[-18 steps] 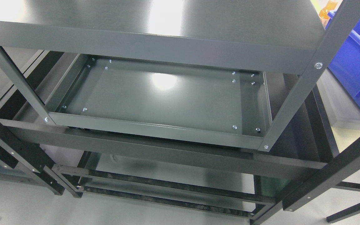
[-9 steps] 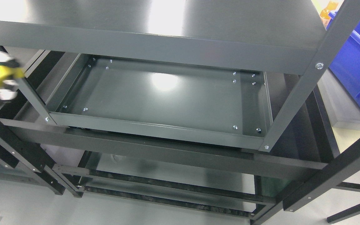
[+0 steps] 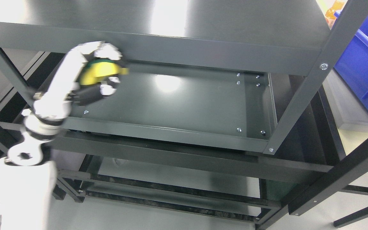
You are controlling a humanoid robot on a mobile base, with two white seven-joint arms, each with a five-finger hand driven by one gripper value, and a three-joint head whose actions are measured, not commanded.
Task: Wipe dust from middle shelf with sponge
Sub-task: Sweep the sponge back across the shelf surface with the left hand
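Gripping yellow-green sponge in curled left hand, upper left of frame | hovering at middle shelf left side, in front of top shelf rail | angling in, likely for first wipe | right hand unseen

The single head camera is looking steeply down from above and in front of the dark metal rack, sitting close (the middle shelf is filling the centre).
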